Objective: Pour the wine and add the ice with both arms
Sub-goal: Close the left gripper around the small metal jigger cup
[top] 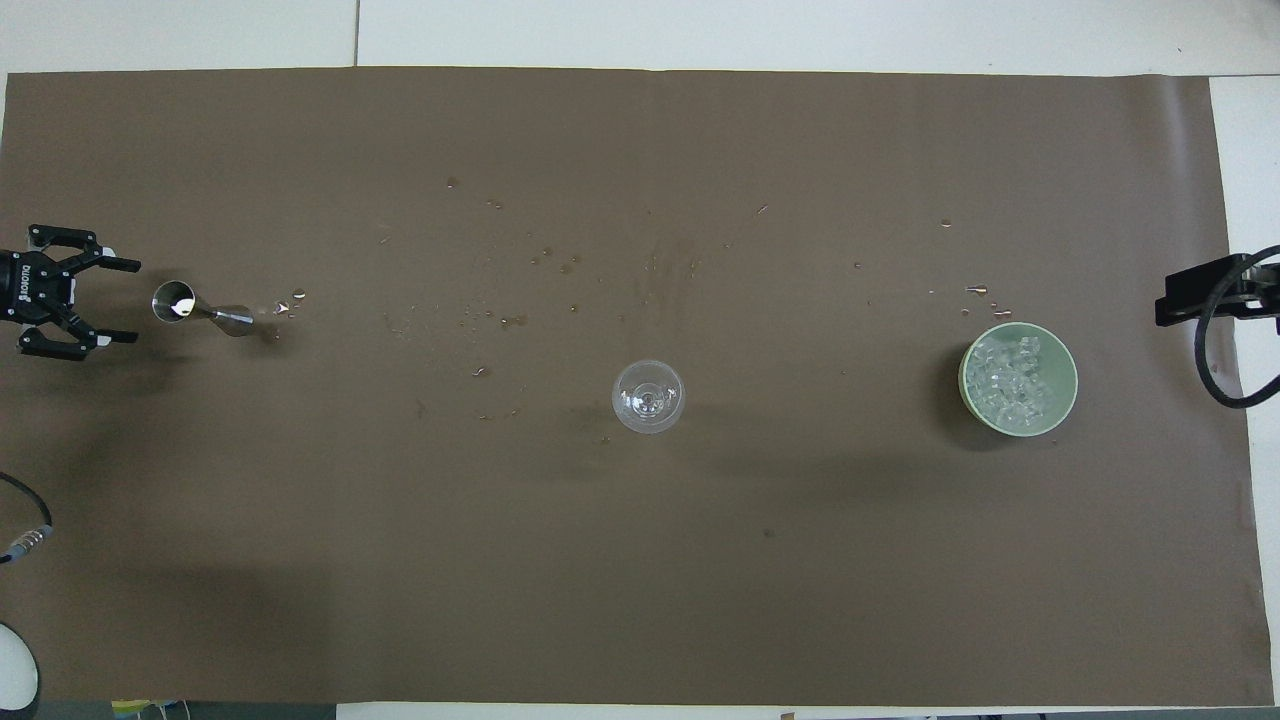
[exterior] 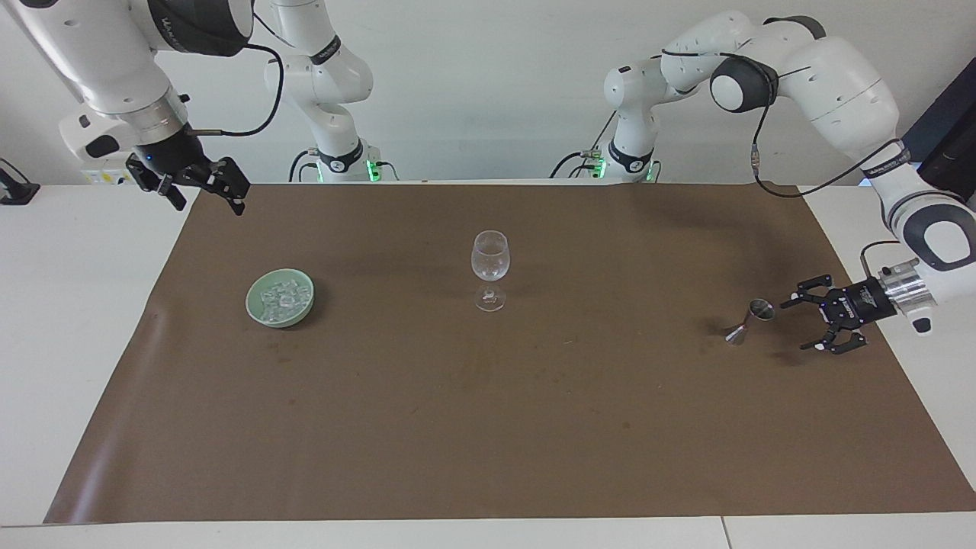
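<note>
Steel jigger (exterior: 749, 321) stands just beside my left gripper (exterior: 801, 323), jaws spread and empty; I'd slide level around its waist before closing. Right gripper (exterior: 204, 188), jaws apart, waits high near the ice (exterior: 280, 296) bowl (exterior: 259, 312).

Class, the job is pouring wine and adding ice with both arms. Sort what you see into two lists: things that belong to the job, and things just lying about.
Belongs to the job:
- jigger
- wine glass
- green bowl of ice
- left pincer, open beside the jigger
- right pincer, waiting, raised near the mat's corner

Lying about:
- brown mat
- scattered droplets
</note>
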Robot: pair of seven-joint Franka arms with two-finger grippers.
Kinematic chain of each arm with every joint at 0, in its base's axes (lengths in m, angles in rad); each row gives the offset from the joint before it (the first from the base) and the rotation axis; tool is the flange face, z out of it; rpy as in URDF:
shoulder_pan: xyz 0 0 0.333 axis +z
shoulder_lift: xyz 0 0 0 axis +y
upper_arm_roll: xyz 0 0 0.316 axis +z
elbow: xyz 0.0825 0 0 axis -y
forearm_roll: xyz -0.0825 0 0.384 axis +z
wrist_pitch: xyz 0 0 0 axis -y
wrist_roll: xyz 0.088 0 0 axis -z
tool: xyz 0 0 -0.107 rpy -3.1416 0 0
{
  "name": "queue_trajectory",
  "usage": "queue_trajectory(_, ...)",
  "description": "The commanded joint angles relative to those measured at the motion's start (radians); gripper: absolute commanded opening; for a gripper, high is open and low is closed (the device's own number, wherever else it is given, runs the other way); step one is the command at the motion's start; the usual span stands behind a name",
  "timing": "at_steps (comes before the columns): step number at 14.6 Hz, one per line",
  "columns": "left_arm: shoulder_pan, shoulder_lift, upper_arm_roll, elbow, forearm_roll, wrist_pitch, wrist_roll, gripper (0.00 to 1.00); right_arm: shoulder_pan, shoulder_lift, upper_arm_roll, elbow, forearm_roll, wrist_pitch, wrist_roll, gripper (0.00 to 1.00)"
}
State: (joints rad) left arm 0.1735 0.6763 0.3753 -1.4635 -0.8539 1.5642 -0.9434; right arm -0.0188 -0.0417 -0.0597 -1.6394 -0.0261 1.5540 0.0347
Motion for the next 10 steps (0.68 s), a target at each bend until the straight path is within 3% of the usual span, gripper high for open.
queue_trajectory(1,-0.008,-0.092,-0.001,-0.156,-0.036,0.059,-0.006,0.96,-0.006,-0.015,0.000,-0.016,0.011,0.001,-0.016,1.00)
queue_trajectory(4,-0.009,-0.119,-0.009,-0.213,-0.071,0.039,0.002,0.97,-0.006,-0.015,0.000,-0.016,0.011,0.001,-0.016,1.00)
queue_trajectory(8,-0.017,-0.168,-0.012,-0.329,-0.164,0.036,0.193,1.00,-0.006,-0.015,0.000,-0.016,0.011,0.001,-0.016,1.00)
queue_trajectory(10,-0.055,-0.181,-0.012,-0.362,-0.206,0.062,0.199,1.00,-0.006,-0.015,0.000,-0.016,0.011,0.001,-0.016,1.00)
